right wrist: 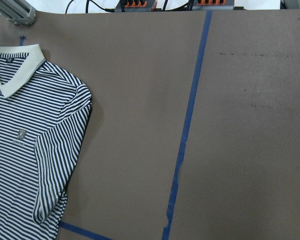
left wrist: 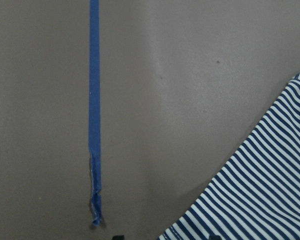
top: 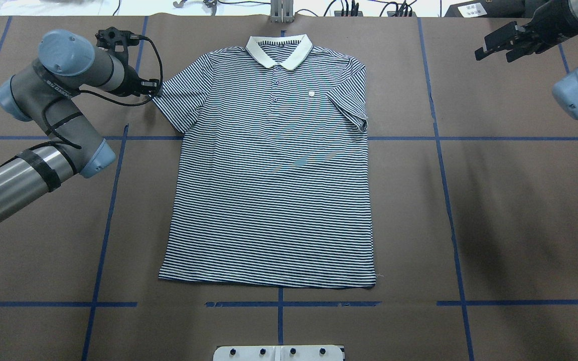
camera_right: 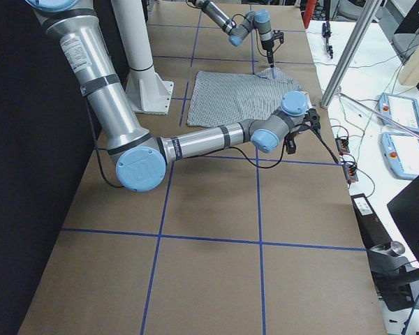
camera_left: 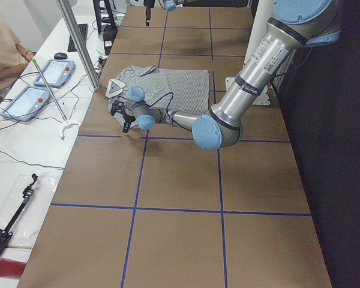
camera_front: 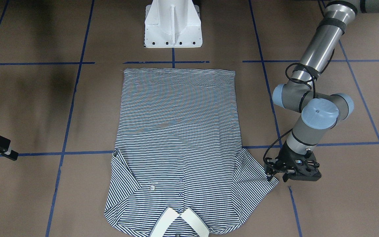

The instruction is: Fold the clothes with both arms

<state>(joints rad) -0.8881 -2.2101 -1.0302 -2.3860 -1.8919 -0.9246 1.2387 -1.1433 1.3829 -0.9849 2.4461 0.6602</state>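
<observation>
The striped polo shirt point(top: 269, 190) lies flat and face up, its cream collar point(top: 279, 50) at the far side and its hem towards the robot base. My left gripper point(camera_front: 276, 179) is down at the table, open, with its fingertips on either side of the tip of the spread sleeve point(top: 173, 105). In the left wrist view only that sleeve's edge point(left wrist: 260, 195) shows. The other sleeve point(right wrist: 55, 165) lies close against the shirt's body. My right gripper point(top: 494, 54) hangs open and empty above the table, well off to the shirt's side.
The white pedestal base point(camera_front: 173, 24) stands just beyond the hem. Blue tape lines point(top: 442, 165) grid the brown table cover. Along the far edge run a metal post point(camera_left: 78, 45), cables and tablets point(camera_left: 27, 102), where a person point(camera_left: 3, 48) sits.
</observation>
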